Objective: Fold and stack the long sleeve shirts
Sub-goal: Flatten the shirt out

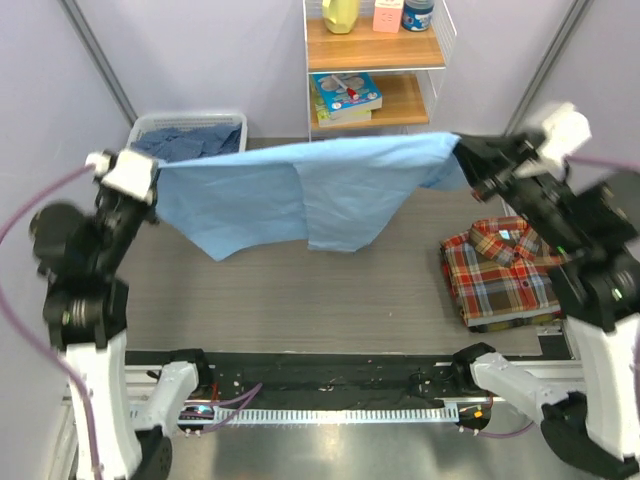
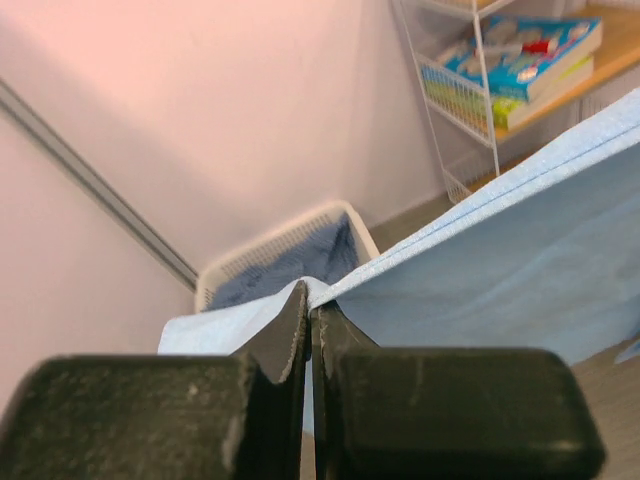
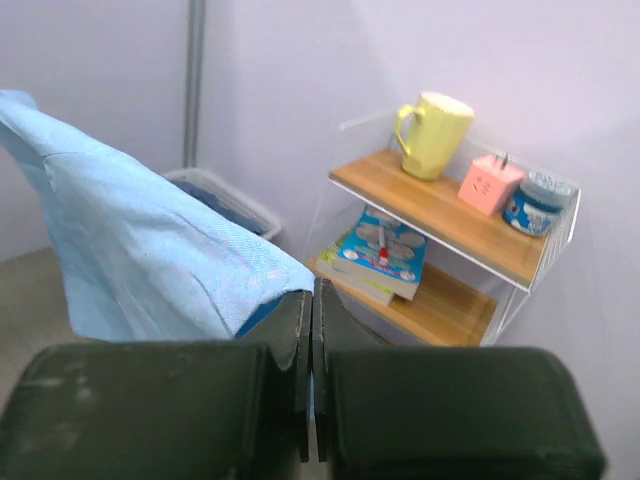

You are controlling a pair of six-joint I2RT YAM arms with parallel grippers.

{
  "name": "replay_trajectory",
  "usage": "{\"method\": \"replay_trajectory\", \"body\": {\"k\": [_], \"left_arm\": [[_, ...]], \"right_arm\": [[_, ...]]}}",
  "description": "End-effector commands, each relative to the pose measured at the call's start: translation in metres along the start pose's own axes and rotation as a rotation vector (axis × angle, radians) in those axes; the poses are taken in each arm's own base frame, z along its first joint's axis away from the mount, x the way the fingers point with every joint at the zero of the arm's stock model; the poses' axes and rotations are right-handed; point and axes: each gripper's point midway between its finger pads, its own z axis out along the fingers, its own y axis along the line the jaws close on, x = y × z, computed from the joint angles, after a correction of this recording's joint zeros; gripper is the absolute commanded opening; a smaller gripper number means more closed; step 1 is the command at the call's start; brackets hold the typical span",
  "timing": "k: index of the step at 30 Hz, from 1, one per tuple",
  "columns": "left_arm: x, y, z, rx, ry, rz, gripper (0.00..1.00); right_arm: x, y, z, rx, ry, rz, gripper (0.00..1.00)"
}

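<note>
A plain light blue shirt point(image 1: 310, 190) hangs stretched in the air between both grippers, above the grey table. My left gripper point(image 1: 152, 178) is shut on its left end; the left wrist view shows the cloth point(image 2: 480, 260) pinched at the fingertips point(image 2: 300, 300). My right gripper point(image 1: 464, 152) is shut on its right end; the right wrist view shows the cloth point(image 3: 150, 250) draped over the closed fingertips point(image 3: 298, 305). A folded red-yellow-blue plaid shirt point(image 1: 505, 270) lies on the table at the right. A darker blue garment point(image 1: 190, 142) fills the basket at the back left.
A white wire basket point(image 1: 188, 122) stands at the back left. A wire and wood shelf point(image 1: 375, 70) at the back holds books point(image 1: 346, 95), a yellow jug point(image 3: 432, 133) and small containers. The grey table point(image 1: 300, 290) lies under the hanging shirt.
</note>
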Motion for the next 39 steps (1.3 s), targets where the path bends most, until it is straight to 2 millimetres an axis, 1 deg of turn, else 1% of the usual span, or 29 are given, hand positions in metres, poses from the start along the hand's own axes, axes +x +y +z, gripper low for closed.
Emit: {"method": "replay_trajectory", "body": {"k": [1,2,6,7,8,9,11,12,13,15,16,17,18,19,20,21,22,23,24,25,26,27,28,29,31,32,34,35,39], "left_arm": [[-0.04,0.014,-0.071,-0.21,-0.151,0.029,0.0],[-0.053,0.017,-0.093,-0.26,-0.203,0.052,0.0],[-0.078,0.032,-0.122,-0.371,-0.261,0.085,0.0],[-0.082,0.037,-0.122,-0.388,-0.262,0.092,0.0],[-0.088,0.043,-0.122,-0.408,-0.27,0.098,0.0],[-0.096,0.053,-0.113,-0.424,-0.263,0.106,0.0],[-0.104,0.063,-0.099,-0.425,-0.26,0.108,0.0],[-0.094,0.069,-0.069,-0.394,-0.212,0.101,0.0],[-0.093,0.07,-0.057,-0.376,-0.202,0.105,0.0],[-0.065,0.073,-0.016,-0.323,-0.119,0.094,0.0],[-0.038,0.066,0.007,-0.265,-0.055,0.111,0.0],[-0.019,0.061,0.02,-0.235,-0.015,0.103,0.0],[0.002,0.058,0.035,-0.214,0.02,0.105,0.0],[0.056,0.044,0.06,-0.14,0.123,0.115,0.0],[0.083,0.039,0.072,-0.128,0.165,0.1,0.0],[0.107,0.032,0.085,-0.096,0.205,0.095,0.01],[0.144,0.022,0.104,-0.038,0.274,0.085,0.02],[0.177,0.015,0.116,-0.029,0.333,0.039,0.04],[0.196,0.011,0.125,-0.013,0.373,0.018,0.07],[0.214,0.005,0.132,0.017,0.421,-0.002,0.18],[0.244,0.002,0.146,0.033,0.497,-0.032,0.27],[0.251,0.002,0.15,0.034,0.525,-0.043,0.33],[0.266,-0.007,0.144,0.081,0.597,-0.069,0.42],[0.269,-0.009,0.143,0.105,0.608,-0.069,0.56],[0.271,-0.015,0.13,0.123,0.633,-0.079,0.7],[0.268,-0.023,0.115,0.156,0.648,-0.081,0.7],[0.284,-0.04,0.093,0.213,0.703,-0.067,0.72],[0.291,-0.049,0.077,0.249,0.742,-0.067,0.73],[0.324,-0.083,0.035,0.374,0.842,-0.054,0.73]], "right_arm": [[-0.082,0.022,-0.082,-0.024,-0.211,0.0,0.01],[-0.088,0.023,-0.089,-0.02,-0.225,0.007,0.01],[-0.119,0.019,-0.105,0.017,-0.296,0.019,0.01],[-0.124,0.016,-0.104,0.031,-0.309,0.024,0.01],[-0.118,0.007,-0.084,0.047,-0.282,0.035,0.01],[-0.132,-0.004,-0.084,0.098,-0.309,0.025,0.01],[-0.13,-0.025,-0.053,0.146,-0.278,-0.017,0.01],[-0.124,-0.036,-0.039,0.179,-0.257,-0.026,0.01],[-0.117,-0.042,-0.027,0.192,-0.234,-0.034,0.01],[-0.066,-0.053,0.013,0.196,-0.109,-0.054,0.01],[-0.044,-0.053,0.024,0.188,-0.061,-0.053,0.01],[0.015,-0.05,0.042,0.167,0.064,-0.04,0.01],[0.038,-0.05,0.048,0.16,0.092,-0.063,0.01],[0.067,-0.047,0.053,0.146,0.142,-0.063,0.01],[0.123,-0.039,0.061,0.119,0.229,-0.053,0.01],[0.149,-0.038,0.063,0.119,0.271,-0.058,0.01],[0.181,-0.039,0.068,0.133,0.328,-0.048,0.02],[0.212,-0.039,0.071,0.138,0.372,-0.042,0.09],[0.233,-0.045,0.075,0.158,0.409,-0.042,0.13],[0.266,-0.055,0.079,0.178,0.479,-0.029,0.24],[0.278,-0.065,0.082,0.193,0.506,-0.024,0.34],[0.29,-0.072,0.082,0.204,0.536,-0.017,0.51],[0.314,-0.087,0.078,0.222,0.607,-0.019,0.68],[0.317,-0.091,0.071,0.218,0.662,-0.012,0.75],[0.325,-0.1,0.052,0.199,0.746,0.004,0.78],[0.324,-0.087,0.04,0.14,0.782,0.049,0.78],[0.32,-0.062,0.025,0.034,0.815,0.094,0.78],[0.324,-0.035,0.008,-0.039,0.877,0.155,0.78],[0.353,0.036,-0.028,-0.235,1.054,0.311,0.73]]}}
